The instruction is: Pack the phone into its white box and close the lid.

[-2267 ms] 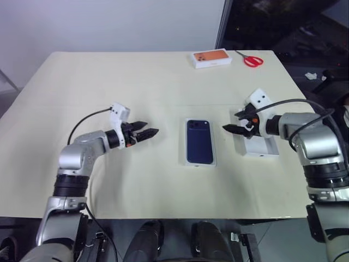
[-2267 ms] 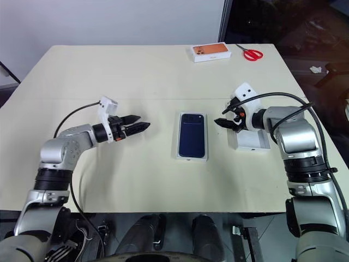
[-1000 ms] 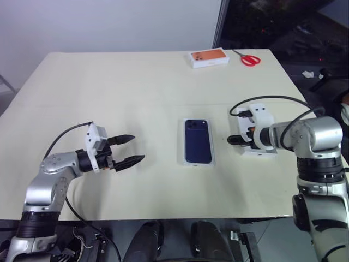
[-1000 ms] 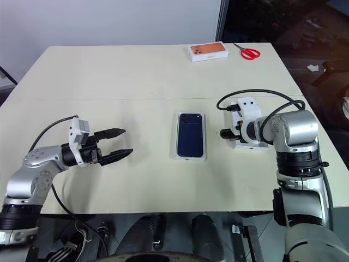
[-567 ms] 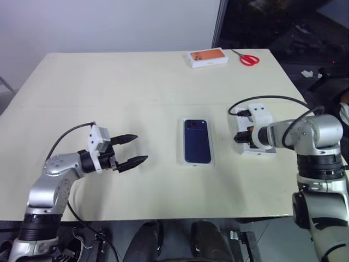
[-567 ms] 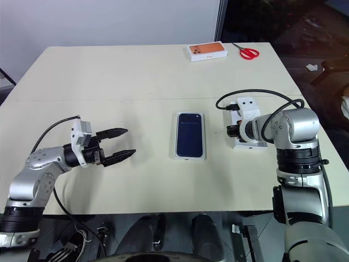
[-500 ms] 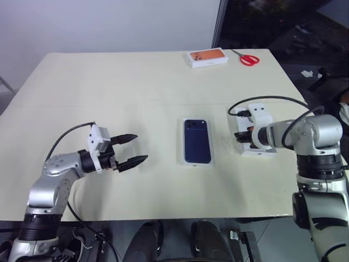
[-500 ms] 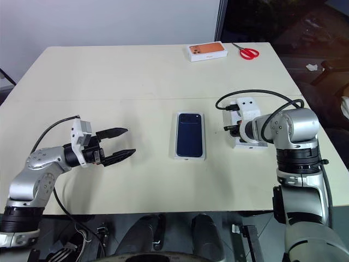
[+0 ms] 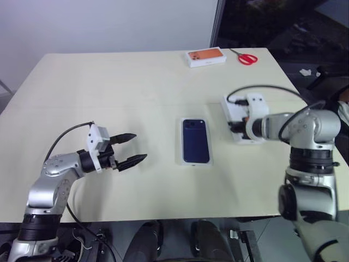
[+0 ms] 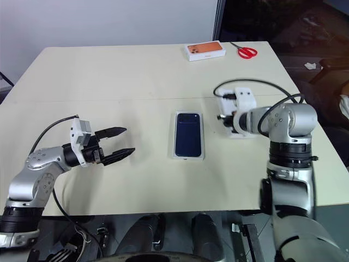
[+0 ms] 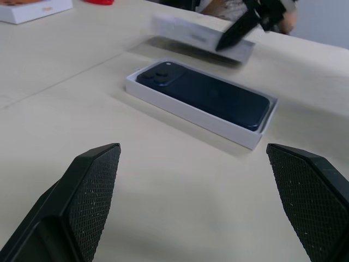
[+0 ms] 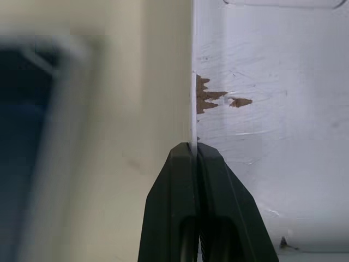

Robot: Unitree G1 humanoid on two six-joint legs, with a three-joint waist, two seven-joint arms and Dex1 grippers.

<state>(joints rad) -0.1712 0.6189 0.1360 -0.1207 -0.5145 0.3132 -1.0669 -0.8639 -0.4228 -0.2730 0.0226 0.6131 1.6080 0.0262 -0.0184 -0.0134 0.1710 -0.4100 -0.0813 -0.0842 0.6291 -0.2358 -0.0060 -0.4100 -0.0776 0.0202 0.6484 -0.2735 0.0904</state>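
Phone (image 9: 196,141) already in box (image 11: 180,108), mid-table. Right gripper (image 12: 196,158) pinched on lid (image 12: 267,125) wall; left gripper (image 9: 133,148) wide, empty. Next, probably: carry lid over box, square it.

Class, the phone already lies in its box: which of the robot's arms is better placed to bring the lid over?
Right. The right gripper is shut on the lid wall, beside the white box; the left gripper hangs open and apart.
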